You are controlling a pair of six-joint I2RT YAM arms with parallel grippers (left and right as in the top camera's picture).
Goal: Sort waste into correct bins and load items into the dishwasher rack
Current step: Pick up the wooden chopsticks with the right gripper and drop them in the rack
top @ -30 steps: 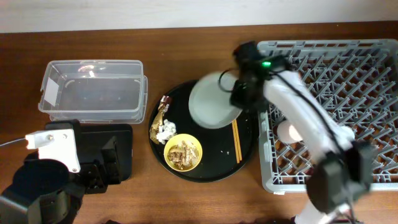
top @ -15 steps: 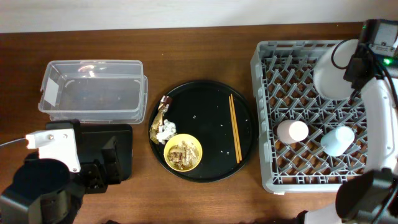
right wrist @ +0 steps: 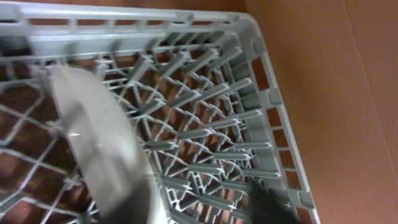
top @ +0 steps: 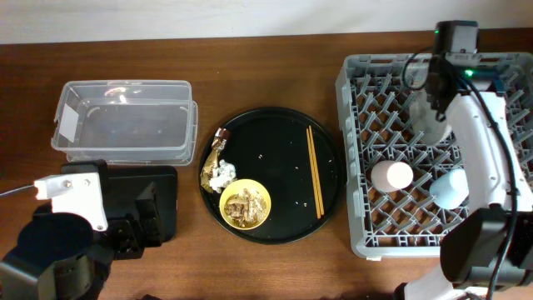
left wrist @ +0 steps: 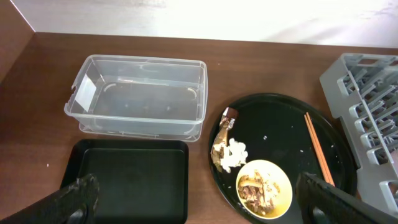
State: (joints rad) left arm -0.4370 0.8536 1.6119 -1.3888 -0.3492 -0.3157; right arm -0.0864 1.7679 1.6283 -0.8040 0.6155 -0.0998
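Right wrist view: pale grey-green plate (right wrist: 93, 143) on edge, leaning, long axis diagonal among dishwasher rack (right wrist: 267, 124) pegs. Overhead: largely hidden under arm (top: 479, 158). Right gripper (top: 431, 92) jaws blurred, cannot tell; left gripper (left wrist: 199, 196) spread wide.

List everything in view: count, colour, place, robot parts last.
table: one, brown, underneath
clear box: one, transparent, left rear
shallow tray: one, black, left front
round tray: one, black, centre
chopsticks: pair, brown, on round tray
yellow bowl: one, on round tray
food scraps: brown, in yellow bowl
crumpled paper: one, white, beside bowl
wrappers: count unclear, brown-gold, round tray's left
rack: one, grey, right
plate: one, grey-green, on edge in rack
pink cup: one, in rack
blue cup: one, in rack
left gripper: open, left front
right gripper: at plate, grip unclear
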